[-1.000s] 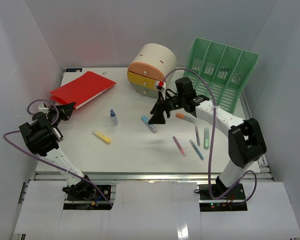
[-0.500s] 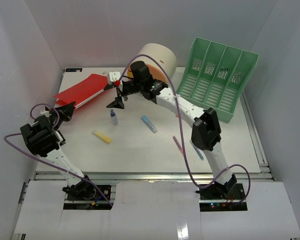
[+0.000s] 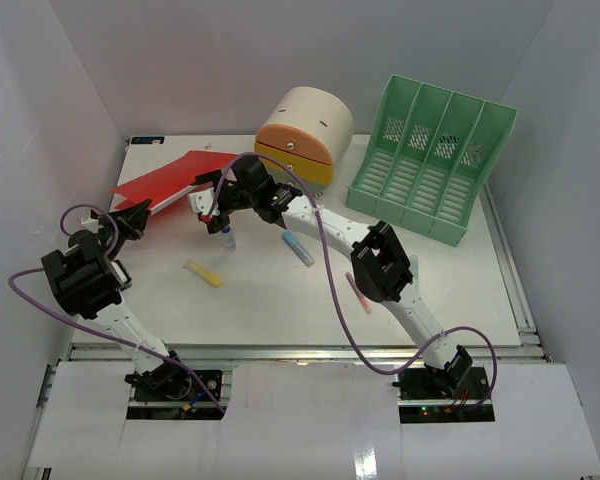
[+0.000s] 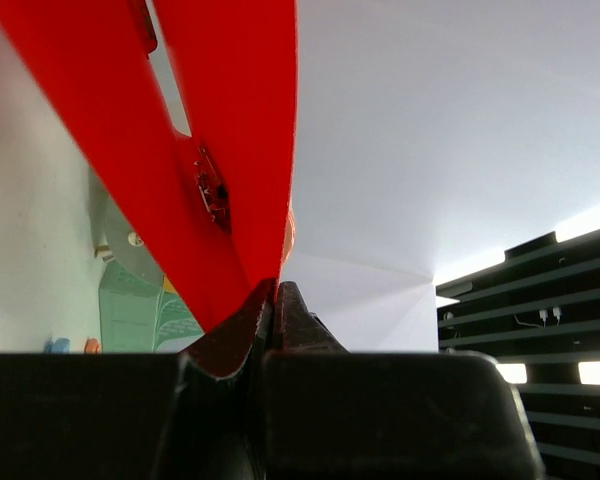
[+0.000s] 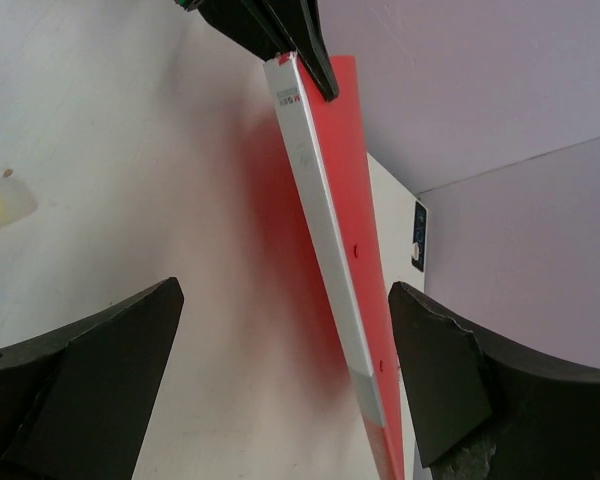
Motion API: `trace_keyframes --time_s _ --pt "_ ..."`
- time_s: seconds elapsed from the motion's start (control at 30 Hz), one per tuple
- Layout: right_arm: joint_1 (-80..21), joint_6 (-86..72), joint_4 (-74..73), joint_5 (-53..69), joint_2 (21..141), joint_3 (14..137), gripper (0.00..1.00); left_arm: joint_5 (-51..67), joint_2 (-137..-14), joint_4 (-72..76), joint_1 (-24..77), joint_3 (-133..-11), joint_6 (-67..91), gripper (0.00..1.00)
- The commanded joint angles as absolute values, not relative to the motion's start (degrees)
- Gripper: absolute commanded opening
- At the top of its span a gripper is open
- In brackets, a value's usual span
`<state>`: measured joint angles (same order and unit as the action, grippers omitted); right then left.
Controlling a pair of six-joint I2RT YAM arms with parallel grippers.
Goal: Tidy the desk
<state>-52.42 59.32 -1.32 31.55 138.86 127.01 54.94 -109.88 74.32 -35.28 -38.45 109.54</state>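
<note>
The white desk (image 3: 280, 290) carries a red folder (image 3: 170, 175) at its back left. My left gripper (image 3: 132, 222) is shut on the folder's near left corner. In the left wrist view the red folder (image 4: 220, 150) rises from between the closed left gripper (image 4: 275, 285). My right gripper (image 3: 212, 200) reaches across to the folder's right edge and stands open. In the right wrist view the red folder (image 5: 320, 200), with its white edge, runs between the wide-apart jaws of the right gripper (image 5: 285, 290), nearer the right fingertip (image 5: 430, 350), touching neither. The left gripper's black fingers (image 5: 280, 30) show at the top.
A small bottle (image 3: 226, 238) stands just under the right arm. A yellow marker (image 3: 203, 273), a blue marker (image 3: 299, 247) and a pink marker (image 3: 358, 295) lie on the desk. A cream drawer unit (image 3: 302, 130) and a green file rack (image 3: 430, 155) stand at the back.
My right arm has swung from the desk's middle right across to the left, ending at the red folder's edge, still open. The left gripper has stayed shut on the folder.
</note>
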Motion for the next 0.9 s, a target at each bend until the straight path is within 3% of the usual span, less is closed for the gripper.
trace_keyframes --time_s 0.0,0.47,0.87 --pt "-52.5 62.1 6.9 27.3 140.3 130.8 0.9 55.5 -103.3 82.3 -34.0 -38.1 111.8 0.0" --pt "-51.4 64.1 12.6 21.7 143.6 132.4 1.0 55.4 -96.4 86.1 -32.8 -32.5 115.6 0.0" --pt "-51.2 67.9 11.3 21.6 146.2 134.0 0.72 57.3 -87.9 84.9 -32.8 -30.5 116.6 0.0"
